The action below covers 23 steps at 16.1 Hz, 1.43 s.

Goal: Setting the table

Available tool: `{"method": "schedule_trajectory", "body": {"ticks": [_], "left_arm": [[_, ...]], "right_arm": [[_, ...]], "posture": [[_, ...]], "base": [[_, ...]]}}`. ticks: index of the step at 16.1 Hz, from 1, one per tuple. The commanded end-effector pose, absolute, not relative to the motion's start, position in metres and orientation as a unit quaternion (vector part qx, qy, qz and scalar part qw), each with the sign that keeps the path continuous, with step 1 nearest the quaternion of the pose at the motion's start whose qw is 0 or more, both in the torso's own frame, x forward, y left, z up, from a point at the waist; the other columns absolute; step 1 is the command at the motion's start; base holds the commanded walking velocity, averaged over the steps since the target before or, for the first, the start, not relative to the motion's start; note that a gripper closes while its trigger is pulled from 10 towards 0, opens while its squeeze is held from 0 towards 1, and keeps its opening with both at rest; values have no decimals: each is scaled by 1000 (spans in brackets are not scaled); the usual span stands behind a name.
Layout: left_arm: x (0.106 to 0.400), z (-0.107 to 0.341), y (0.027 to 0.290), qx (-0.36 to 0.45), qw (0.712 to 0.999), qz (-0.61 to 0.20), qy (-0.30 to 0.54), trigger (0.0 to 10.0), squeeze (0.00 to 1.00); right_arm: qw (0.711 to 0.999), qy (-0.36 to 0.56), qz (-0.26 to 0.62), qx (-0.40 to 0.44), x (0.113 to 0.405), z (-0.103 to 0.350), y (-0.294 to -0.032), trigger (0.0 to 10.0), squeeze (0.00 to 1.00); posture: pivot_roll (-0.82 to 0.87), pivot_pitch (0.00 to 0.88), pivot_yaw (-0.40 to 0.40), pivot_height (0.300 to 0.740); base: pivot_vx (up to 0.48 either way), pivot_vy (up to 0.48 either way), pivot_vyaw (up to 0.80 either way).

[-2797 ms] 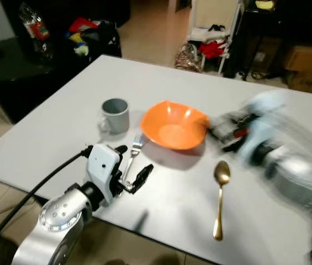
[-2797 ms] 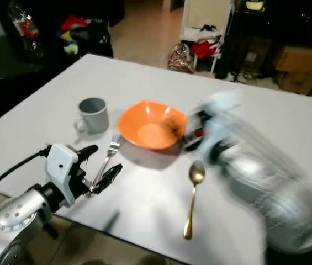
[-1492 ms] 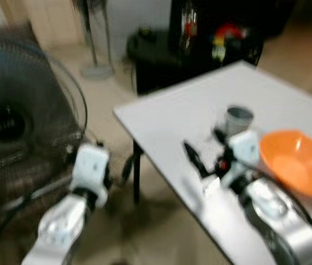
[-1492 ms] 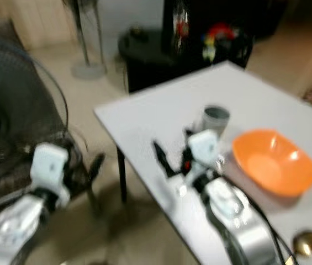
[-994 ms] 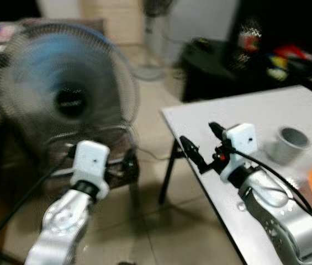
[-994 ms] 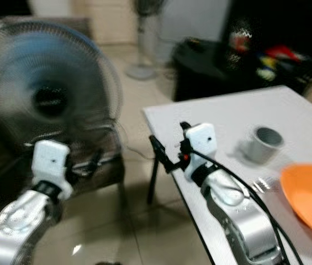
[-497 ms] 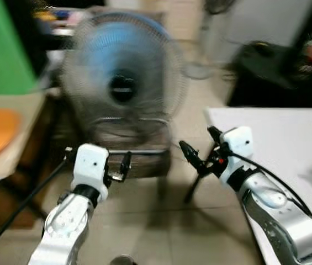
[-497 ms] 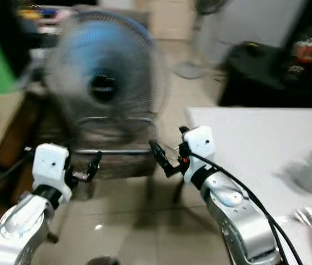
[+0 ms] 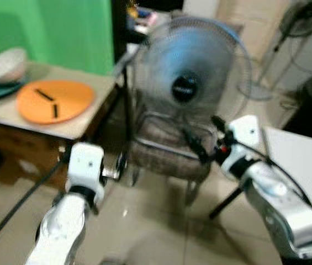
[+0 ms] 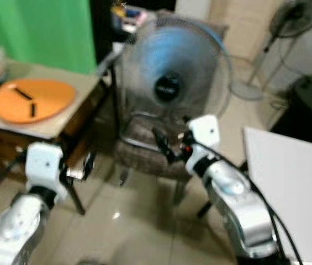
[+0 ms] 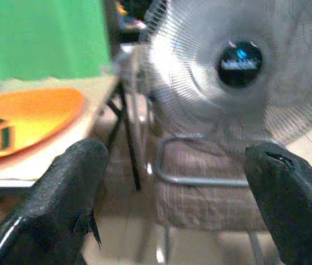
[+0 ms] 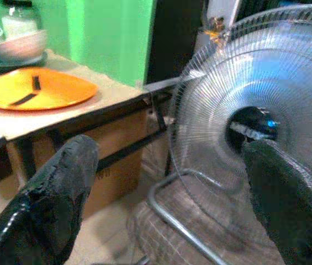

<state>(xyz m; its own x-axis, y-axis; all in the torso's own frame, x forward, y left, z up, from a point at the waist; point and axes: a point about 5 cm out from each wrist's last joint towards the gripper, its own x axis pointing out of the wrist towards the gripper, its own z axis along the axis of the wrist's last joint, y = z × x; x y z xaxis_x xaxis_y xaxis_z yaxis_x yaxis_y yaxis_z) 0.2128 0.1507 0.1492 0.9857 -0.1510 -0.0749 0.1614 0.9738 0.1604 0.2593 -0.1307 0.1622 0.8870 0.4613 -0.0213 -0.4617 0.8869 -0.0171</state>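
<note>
Change: since 2.8 s ago the camera has swung left, off the white table with mug, bowl, fork and spoon; both arms were over that table then and now hang in the air before a fan and a side table.
Left gripper (image 9: 118, 167): raised over the floor, near the side table's corner; fingers (image 11: 62, 193) spread wide, nothing between them.
Right gripper (image 9: 204, 139): held up just in front of the fan; fingers (image 12: 56, 199) spread wide, holding nothing.
Plate (image 9: 55, 100): orange, flat on the side table, well apart from both grippers; two short dark sticks lie on it, too blurred to identify.
Bowl (image 9: 2, 64): pale, at the far left of the side table, sitting on a darker dish.
Side table (image 9: 84, 128): beige top, dark legs, against a green wall (image 9: 62, 33).
Fan (image 10: 169, 72): large, wire cage, dark hub, standing on a padded chair (image 9: 169, 157) between the two tables.
White table (image 10: 288, 182): its corner at the right edge.
Second fan (image 10: 294, 22): on a stand, far right background.
</note>
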Motion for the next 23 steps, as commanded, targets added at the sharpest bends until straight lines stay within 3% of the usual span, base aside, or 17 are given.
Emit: {"method": "schedule_trajectory", "body": {"ticks": [1,9,13,23], "left_arm": [[211,140,157,84,994,-54,51,10000,0],[204,140,147,59,995,-59,48,10000,0],[204,145,162,77,994,-56,46,10000,0],[204,146,160,65,994,-73,47,10000,0]], "right_arm": [[971,18,235,-31,260,156,-131,10000,1000],[962,63,267,-13,246,142,-119,10000,1000],[969,83,231,-24,253,134,-120,10000,1000],[980,69,185,10,256,135,-131,10000,1000]], "posture": [[119,18,-131,740],[125,0,-104,740],[147,0,-97,740],[146,0,-86,740]], "base": [[0,0,800],[0,0,800],[135,0,0],[303,0,0]]}}
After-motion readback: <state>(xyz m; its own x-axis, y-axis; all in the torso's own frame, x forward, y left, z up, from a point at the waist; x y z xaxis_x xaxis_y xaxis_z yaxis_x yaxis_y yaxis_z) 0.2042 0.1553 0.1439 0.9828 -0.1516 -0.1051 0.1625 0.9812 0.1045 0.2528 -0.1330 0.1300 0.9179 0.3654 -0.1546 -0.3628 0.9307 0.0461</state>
